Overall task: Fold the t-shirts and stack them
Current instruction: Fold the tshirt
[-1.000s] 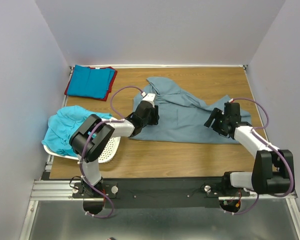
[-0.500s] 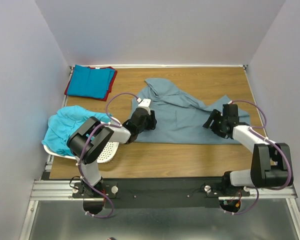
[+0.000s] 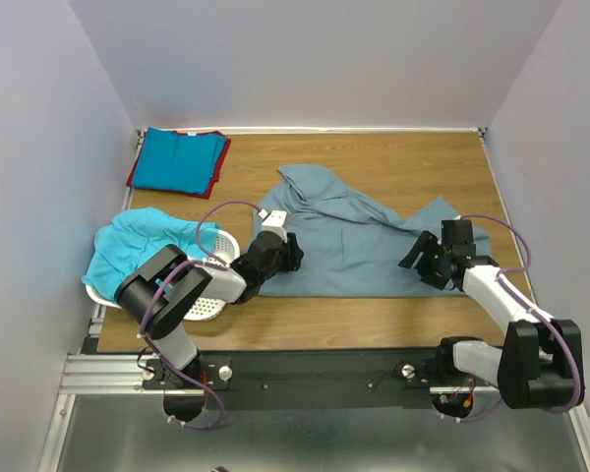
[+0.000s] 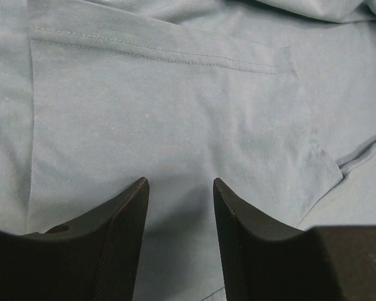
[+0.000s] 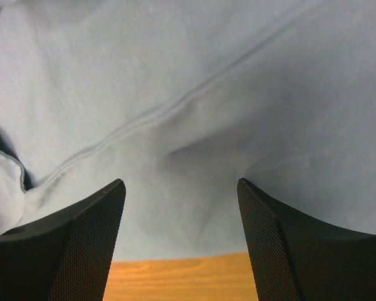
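Note:
The large grey-blue t-shirt [image 3: 364, 236] lies spread and wrinkled across the middle of the wooden table. My left gripper [image 3: 287, 251] is low over its left part, jaws open, with flat cloth between them [image 4: 178, 182]. My right gripper [image 3: 418, 258] is low over its right part near the hem, jaws wide open over a small pucker of cloth [image 5: 180, 182]. The turquoise t-shirt [image 3: 128, 251] is heaped in the basket at the left. The bright blue t-shirt [image 3: 177, 160] lies folded on the red one [image 3: 216, 175] at the back left corner.
The white perforated basket [image 3: 211, 295] sits at the left near edge, just beside my left arm. Walls close the table on the left, back and right. Bare wood [image 5: 175, 276] shows just below the shirt's hem under my right gripper.
Both grippers have moved toward the near edge, and the grey-blue shirt has slid that way with them. Its near hem now lies closer to the table's front.

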`<act>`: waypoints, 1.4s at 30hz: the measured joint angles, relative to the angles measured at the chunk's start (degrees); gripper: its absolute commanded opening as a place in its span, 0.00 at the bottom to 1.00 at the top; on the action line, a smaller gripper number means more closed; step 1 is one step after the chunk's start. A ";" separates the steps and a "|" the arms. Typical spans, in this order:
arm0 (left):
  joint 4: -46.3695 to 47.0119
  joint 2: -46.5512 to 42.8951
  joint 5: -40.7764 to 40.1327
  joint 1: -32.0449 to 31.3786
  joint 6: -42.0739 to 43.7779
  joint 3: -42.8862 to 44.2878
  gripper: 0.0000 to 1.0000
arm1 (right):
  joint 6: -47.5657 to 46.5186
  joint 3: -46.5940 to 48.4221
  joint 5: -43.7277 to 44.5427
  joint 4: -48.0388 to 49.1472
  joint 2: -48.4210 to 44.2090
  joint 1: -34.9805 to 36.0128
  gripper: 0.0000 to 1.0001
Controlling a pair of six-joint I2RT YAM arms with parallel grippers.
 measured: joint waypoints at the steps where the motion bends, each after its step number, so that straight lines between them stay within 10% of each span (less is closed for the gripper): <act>1: 0.28 -0.24 -0.17 -0.33 -0.26 -0.44 0.53 | 0.20 -0.26 0.00 -1.09 -1.05 0.00 0.79; 20: -12.50 -9.33 -0.42 -3.58 -2.62 5.07 0.54 | -0.48 8.46 0.74 -5.03 1.14 0.46 0.79; 42: -3.87 2.95 3.26 -3.58 -3.78 5.66 0.54 | 2.03 4.52 0.28 11.52 11.37 5.95 0.79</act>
